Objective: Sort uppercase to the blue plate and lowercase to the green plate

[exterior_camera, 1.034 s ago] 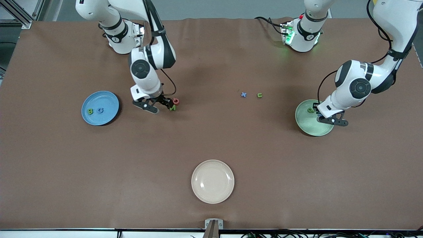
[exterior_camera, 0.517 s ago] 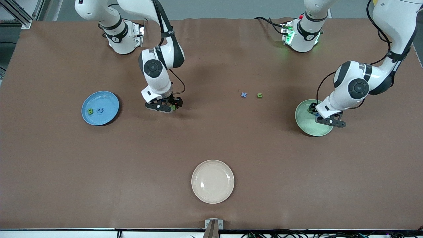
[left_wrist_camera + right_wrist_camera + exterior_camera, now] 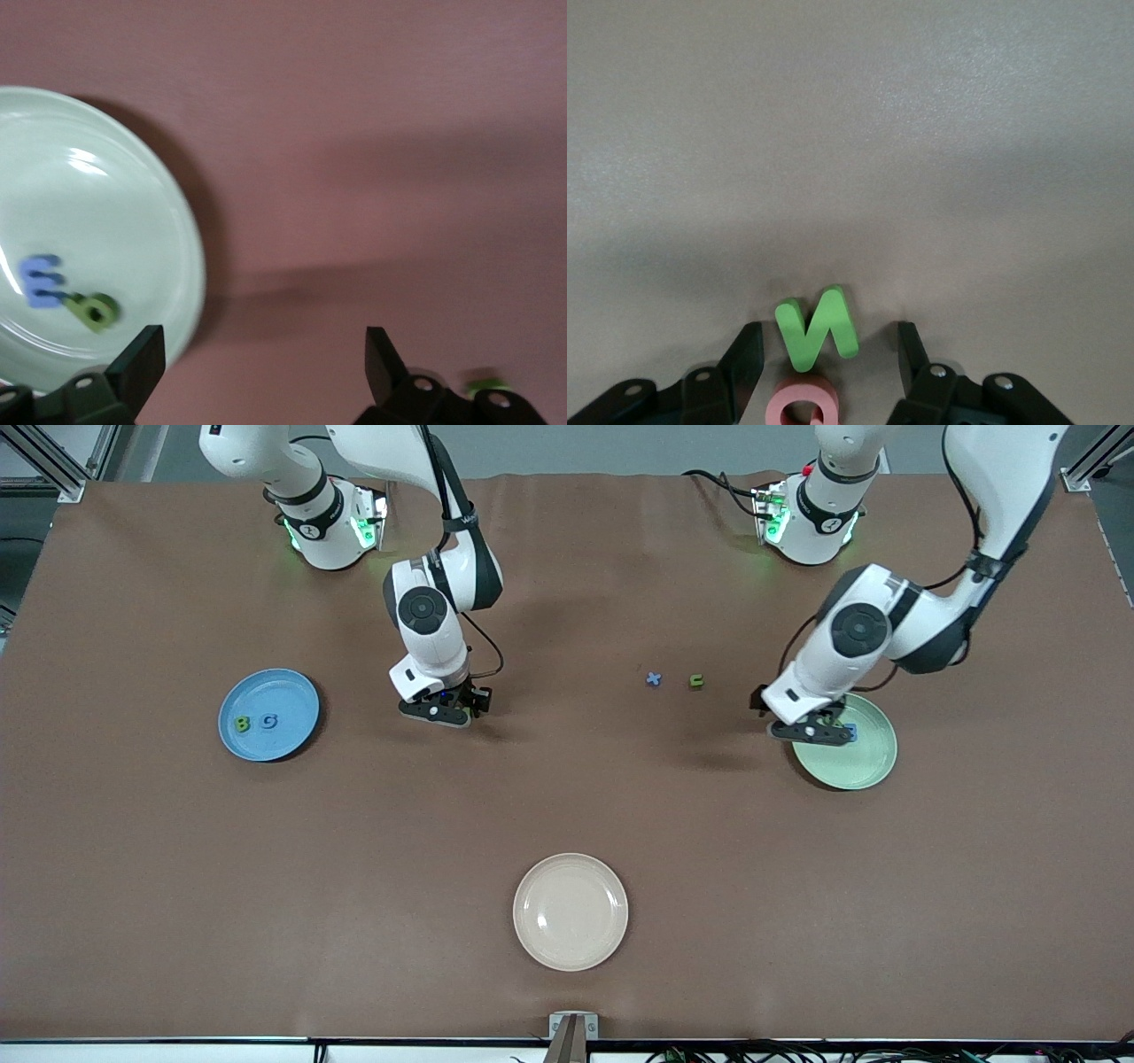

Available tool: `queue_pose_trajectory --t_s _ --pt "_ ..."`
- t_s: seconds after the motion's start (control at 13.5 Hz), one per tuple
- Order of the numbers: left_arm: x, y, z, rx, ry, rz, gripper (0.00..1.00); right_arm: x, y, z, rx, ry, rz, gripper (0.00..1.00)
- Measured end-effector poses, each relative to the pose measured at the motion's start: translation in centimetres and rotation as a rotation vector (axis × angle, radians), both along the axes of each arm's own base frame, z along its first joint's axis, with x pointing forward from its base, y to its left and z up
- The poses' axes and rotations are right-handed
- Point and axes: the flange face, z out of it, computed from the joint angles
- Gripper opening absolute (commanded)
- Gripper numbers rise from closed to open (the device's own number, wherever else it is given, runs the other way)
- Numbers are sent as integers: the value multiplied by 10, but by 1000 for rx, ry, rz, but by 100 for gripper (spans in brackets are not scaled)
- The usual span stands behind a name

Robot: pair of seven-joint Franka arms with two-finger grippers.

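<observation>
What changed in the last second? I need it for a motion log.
The left gripper let go the blue m beside the green p in the green plate, then drew toward the x. The right gripper settled around the green N. The plates stayed.

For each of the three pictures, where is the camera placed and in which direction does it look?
Front view: high across the table, facing both arms; shows the left gripper over the green plate, the right gripper, the blue plate.
Left wrist view: on the left wrist, looking down; open left gripper, the green plate with blue m and green p.
Right wrist view: on the right wrist, looking down; right gripper around green N, red letter beside it.
Shared: front and left wrist views show the green plate.
</observation>
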Motion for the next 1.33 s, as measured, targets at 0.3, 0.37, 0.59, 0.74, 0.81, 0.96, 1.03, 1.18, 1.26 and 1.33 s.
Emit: queue_pose_trajectory --t_s 0.3,0.37,0.59,0.74,0.81,0.96,1.03,1.18,1.26,1.33 --pt "-30 -69 -2 -44 -12 134 98 2 1 1 5 -4 2 49" --pt "-38 -83 -4 -52 -10 157 96 3 1 2 7 -4 7 44" --pt "-54 -110 -6 -82 -16 189 91 8 -3 3 13 -4 15 11" --pt "-64 -115 -11 -104 -14 179 88 12 -9 4 15 2 4 0" --pt "-71 -115 -15 -106 -7 172 86 15 -13 3 14 11 -6 0" --pt "-81 -113 -23 -101 7 163 81 23 -30 4 10 59 7 0" --pt "-84 -112 -25 -94 8 152 79 30 -49 5 4 95 28 0" --pt "-90 -110 -31 -81 6 144 79 51 -104 17 4 161 74 0" --pt "-92 -110 -33 -74 1 149 79 60 -135 27 16 185 99 0" --pt "-94 -111 -36 -70 -5 155 78 66 -166 39 35 198 124 0"
